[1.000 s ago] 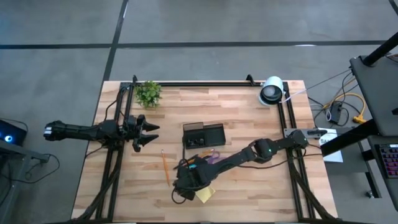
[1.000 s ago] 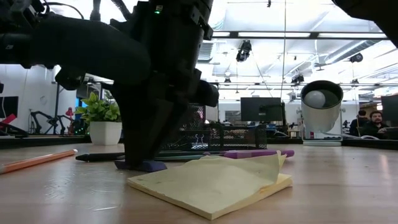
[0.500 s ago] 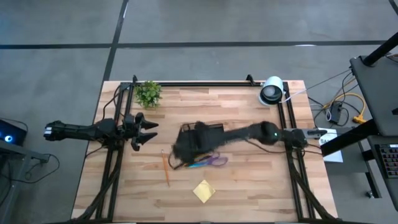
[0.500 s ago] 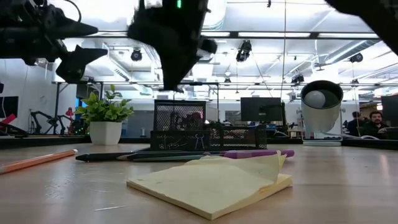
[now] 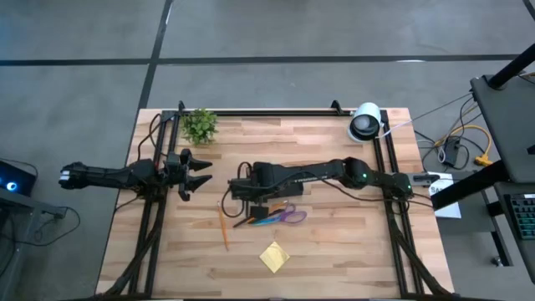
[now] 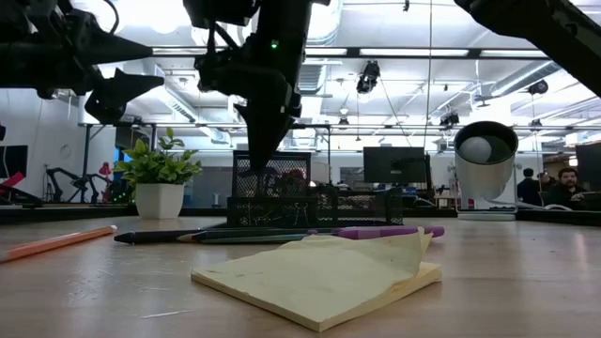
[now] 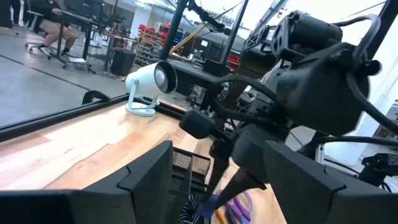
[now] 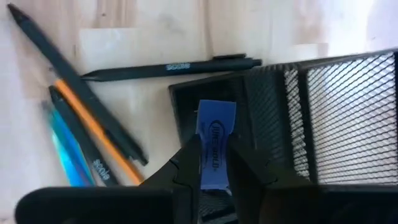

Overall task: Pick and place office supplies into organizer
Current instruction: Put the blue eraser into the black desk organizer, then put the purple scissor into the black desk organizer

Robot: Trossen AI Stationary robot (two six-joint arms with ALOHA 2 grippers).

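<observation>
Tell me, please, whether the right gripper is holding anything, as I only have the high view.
Observer: Yes. The right wrist view shows the right gripper shut on a small blue printed piece.
Operator: Where is it relative to the organizer?
Observer: Above the dark open compartment at one end of the organizer, beside its mesh wall.
Operator: Is the sticky-note pad lying flat?
Observer: Not quite. In the low view the sticky-note pad has its top sheet curled up. The left gripper hangs open, well above the table.

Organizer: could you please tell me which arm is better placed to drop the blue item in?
Right. The right pincer grips the blue item just above the organizer; the left pincer hangs open and empty, off to its side.
</observation>
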